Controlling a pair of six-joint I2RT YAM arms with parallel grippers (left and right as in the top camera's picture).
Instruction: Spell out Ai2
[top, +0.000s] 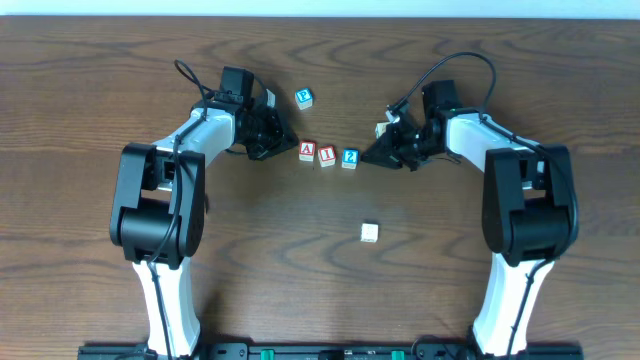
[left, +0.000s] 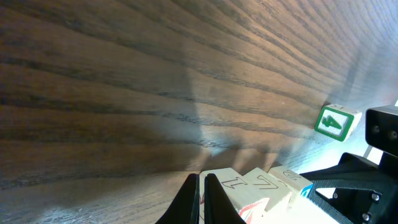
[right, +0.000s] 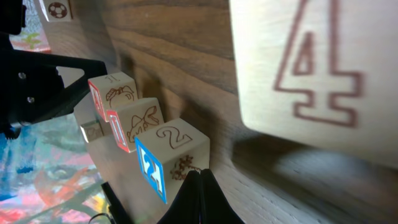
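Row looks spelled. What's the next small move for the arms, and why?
Probably nudge the 2 block left with the right claw, closer to the 1 block, and keep the left claw still. The A block, 1 block and 2 block already sit side by side in order, with the shut left claw at the A end and the shut right claw at the 2 end. There's still a small gap between the 1 and the 2.

Six blocks (three aligned), two tools

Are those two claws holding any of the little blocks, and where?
Neither holds anything. The left gripper and right gripper are both shut, their tips at the ends of the block row.
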